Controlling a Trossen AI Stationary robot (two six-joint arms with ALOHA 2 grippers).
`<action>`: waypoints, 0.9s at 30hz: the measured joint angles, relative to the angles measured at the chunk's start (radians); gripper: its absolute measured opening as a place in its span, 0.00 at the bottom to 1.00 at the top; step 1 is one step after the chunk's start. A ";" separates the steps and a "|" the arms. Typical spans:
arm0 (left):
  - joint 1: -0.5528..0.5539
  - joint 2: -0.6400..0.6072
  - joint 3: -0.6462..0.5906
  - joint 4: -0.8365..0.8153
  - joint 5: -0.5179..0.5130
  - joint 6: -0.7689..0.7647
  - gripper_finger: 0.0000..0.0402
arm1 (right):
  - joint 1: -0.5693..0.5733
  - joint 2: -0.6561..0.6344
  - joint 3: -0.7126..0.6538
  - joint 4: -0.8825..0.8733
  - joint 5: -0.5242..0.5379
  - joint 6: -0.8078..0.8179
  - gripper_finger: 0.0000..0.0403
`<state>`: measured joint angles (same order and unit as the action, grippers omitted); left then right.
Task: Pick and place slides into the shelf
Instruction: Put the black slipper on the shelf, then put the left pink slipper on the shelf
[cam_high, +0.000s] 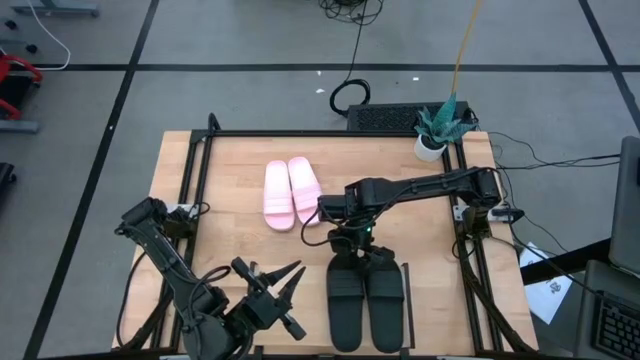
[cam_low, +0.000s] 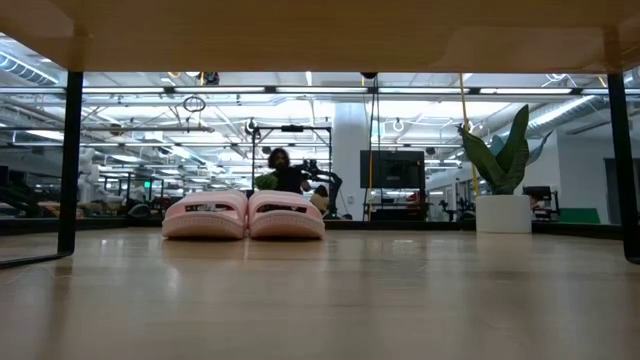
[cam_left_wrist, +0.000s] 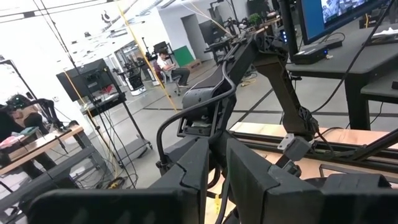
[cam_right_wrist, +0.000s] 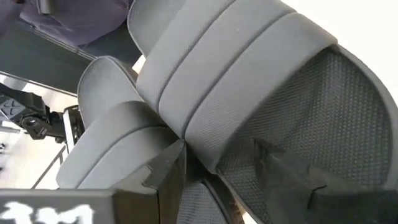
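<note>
Nearest you, the black slides (cam_high: 364, 293) are lying side by side on the desk (cam_high: 230, 240) at its front edge, right of centre, between the black rails. Your right claw (cam_high: 352, 243) is sitting right at their far ends, reaching in from the right side. In the right wrist view its fingers (cam_right_wrist: 163, 169) are spread apart around the strap area of one black slide (cam_right_wrist: 249, 93), not clamped, with the second black slide (cam_right_wrist: 109, 124) just beside it. Your left claw (cam_high: 283, 283) is hanging at the front left, fingers spread, holding nothing, well apart from the black pair. Further back, the pink slides (cam_high: 291, 192) are resting together on the desk (cam_high: 185, 165), left of centre. The potted plant (cam_high: 437, 128) is standing at the far right corner
</note>
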<state>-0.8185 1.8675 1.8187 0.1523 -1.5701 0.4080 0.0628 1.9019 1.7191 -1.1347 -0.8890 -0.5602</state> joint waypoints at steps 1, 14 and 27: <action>0.000 0.000 0.000 0.000 0.000 0.000 0.16 | 0.000 -0.001 0.000 0.001 0.000 0.000 0.44; 0.000 0.000 0.000 0.000 0.000 -0.010 0.16 | 0.000 -0.057 0.000 -0.014 0.006 0.017 0.44; 0.097 -0.080 -0.001 -0.109 0.001 0.125 0.16 | 0.000 -0.211 0.004 0.052 0.218 0.124 0.44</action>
<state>-0.7210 1.7872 1.8173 0.0434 -1.5688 0.5334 0.0631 1.6905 1.7232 -1.0828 -0.6706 -0.4365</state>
